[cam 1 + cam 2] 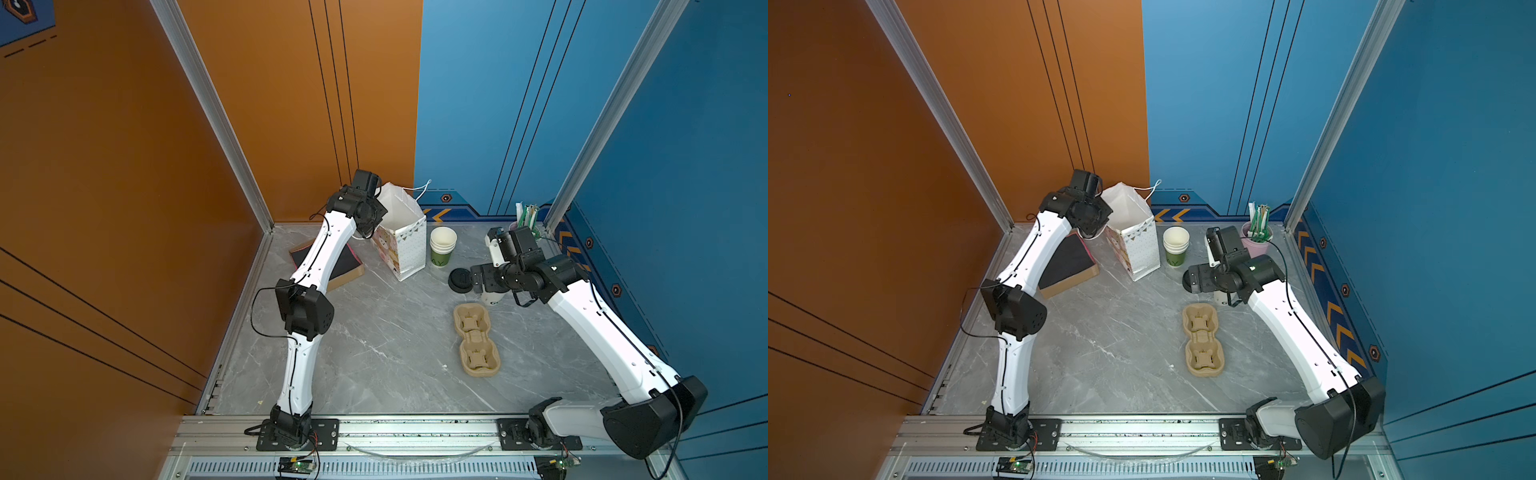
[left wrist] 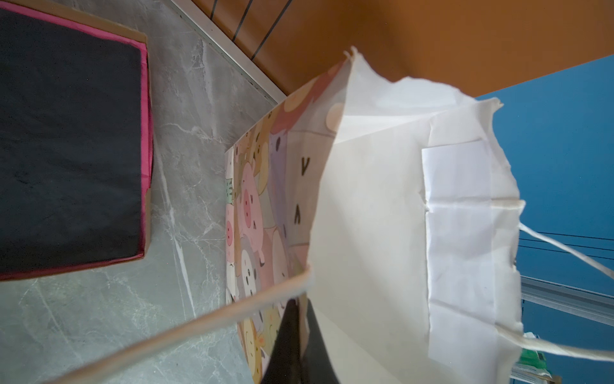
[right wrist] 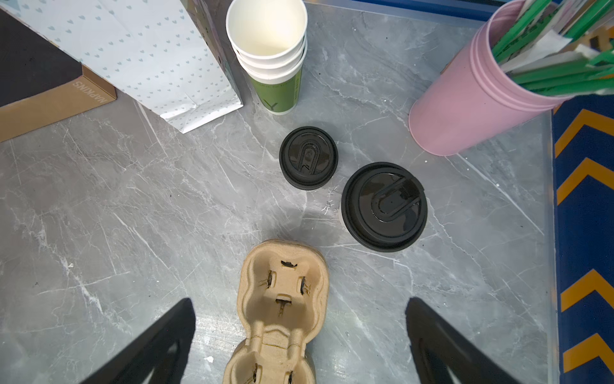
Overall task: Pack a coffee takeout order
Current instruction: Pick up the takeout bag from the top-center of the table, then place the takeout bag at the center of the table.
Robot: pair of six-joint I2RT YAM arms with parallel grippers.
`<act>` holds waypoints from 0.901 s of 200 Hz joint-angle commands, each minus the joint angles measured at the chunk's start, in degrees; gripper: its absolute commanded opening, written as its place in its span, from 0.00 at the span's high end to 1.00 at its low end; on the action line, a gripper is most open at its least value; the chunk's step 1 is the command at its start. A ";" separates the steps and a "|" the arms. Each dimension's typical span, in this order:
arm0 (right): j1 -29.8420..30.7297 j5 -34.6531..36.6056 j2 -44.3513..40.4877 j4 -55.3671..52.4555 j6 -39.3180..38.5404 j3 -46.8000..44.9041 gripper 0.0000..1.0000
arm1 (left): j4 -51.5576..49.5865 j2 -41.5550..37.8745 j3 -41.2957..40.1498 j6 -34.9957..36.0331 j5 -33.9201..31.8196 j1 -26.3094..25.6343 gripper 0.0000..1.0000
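My left gripper [image 2: 300, 335] is shut on the near wall of the open patterned paper bag [image 2: 372, 206], one finger inside and one outside; in both top views it sits at the bag's [image 1: 405, 245] [image 1: 1136, 245] left rim. The black napkin [image 2: 66, 139] lies on top of pink ones in a cardboard box. The whitish cup with its black lid [image 3: 383, 206] stands beside a loose black lid [image 3: 308, 158]. My right gripper [image 3: 299, 332] hangs open above the pulp cup carrier [image 3: 282, 299], holding nothing. Wrapped straws [image 3: 545, 69] stick out of a pink holder [image 3: 465, 99].
A stack of lidless cups with a green bottom cup [image 1: 442, 247] stands right of the bag. The carrier [image 1: 476, 338] lies mid-table. The napkin box [image 1: 1067, 270] sits under my left forearm. Walls close the back and both sides.
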 commanded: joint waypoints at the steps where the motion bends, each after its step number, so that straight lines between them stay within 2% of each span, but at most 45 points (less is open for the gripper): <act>1: 0.48 -0.79 -0.90 0.46 0.35 -0.54 0.00 | -1.09 -5.53 -2.69 -0.56 0.14 -1.59 1.00; 41: 1.72 -2.48 -5.00 0.47 2.92 -1.67 0.00 | -1.06 -14.01 -11.25 -0.36 -2.97 -4.97 1.00; 80: 4.04 -3.15 -8.03 -1.22 7.54 -5.23 0.00 | -1.04 -24.16 -24.16 -3.49 -5.74 -8.30 1.00; 109: 5.03 -2.71 -9.51 -1.67 10.89 -9.53 0.00 | -1.01 -31.79 -34.00 -6.28 -10.33 -10.89 1.00; 157: 7.28 -1.50 -9.13 -1.67 13.24 -15.14 0.00 | -0.94 -42.23 -47.69 -11.83 -12.90 -11.94 1.00; 180: 8.11 -0.89 -8.07 -1.67 13.86 -17.38 0.06 | -0.96 -45.58 -51.73 -13.59 -13.90 -11.59 1.00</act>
